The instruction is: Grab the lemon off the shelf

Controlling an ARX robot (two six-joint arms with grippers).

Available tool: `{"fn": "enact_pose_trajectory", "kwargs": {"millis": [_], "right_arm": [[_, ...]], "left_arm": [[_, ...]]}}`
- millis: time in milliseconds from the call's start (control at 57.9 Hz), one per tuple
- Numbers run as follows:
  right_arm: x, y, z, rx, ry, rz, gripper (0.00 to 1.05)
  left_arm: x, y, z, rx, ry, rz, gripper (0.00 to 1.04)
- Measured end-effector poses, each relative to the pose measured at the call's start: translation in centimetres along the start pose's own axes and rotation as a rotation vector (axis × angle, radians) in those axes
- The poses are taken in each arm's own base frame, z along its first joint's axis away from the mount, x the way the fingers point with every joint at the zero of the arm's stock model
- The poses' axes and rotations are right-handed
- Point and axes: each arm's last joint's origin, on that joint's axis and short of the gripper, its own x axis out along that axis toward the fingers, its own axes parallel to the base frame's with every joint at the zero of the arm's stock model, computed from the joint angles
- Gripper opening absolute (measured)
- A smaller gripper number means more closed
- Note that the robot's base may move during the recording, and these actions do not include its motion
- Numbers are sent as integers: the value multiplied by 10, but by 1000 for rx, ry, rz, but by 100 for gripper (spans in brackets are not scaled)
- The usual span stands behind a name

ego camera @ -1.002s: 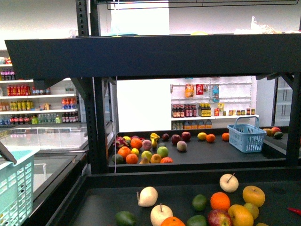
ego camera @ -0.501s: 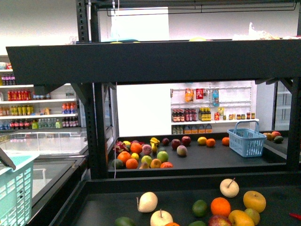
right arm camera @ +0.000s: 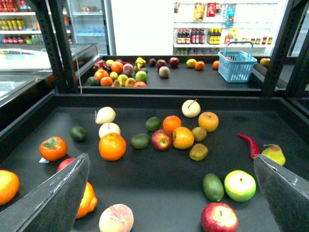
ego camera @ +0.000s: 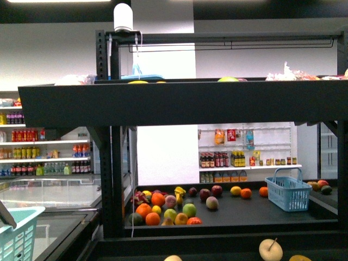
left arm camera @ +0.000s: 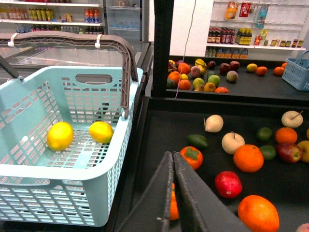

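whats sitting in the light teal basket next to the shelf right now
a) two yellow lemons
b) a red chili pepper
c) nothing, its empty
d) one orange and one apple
a: the left wrist view shows two yellow lemons lying side by side on the floor of the light teal basket, with no other fruit in it.

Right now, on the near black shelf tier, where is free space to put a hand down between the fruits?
In the right wrist view, bare tier lies in front of the red apple, and between the yellow apple and red chili. The middle cluster around the orange is crowded.
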Motion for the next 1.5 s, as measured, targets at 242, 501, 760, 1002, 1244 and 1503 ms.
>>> {"fn": "enact_pose_trajectory", "kwargs": {"millis": [242, 501, 760, 1002, 1244, 1503], "right_arm": [[0, 0, 0, 0, 0, 0, 102], [0, 0, 0, 0, 0, 0, 102], [0, 0, 0, 0, 0, 0, 102], [0, 0, 0, 0, 0, 0, 102], [0, 0, 0, 0, 0, 1, 102], [0, 0, 0, 0, 0, 1, 102]], "left_arm": [[0, 0, -18, 6, -3, 0, 3], [0, 1, -31, 7, -5, 0, 3], [0, 1, -37, 8, -6, 0, 3], [-1, 1, -48, 8, -13, 0, 3], [-1, 1, -48, 8, -14, 0, 27], [-1, 1, -48, 8, -14, 0, 75]]}}
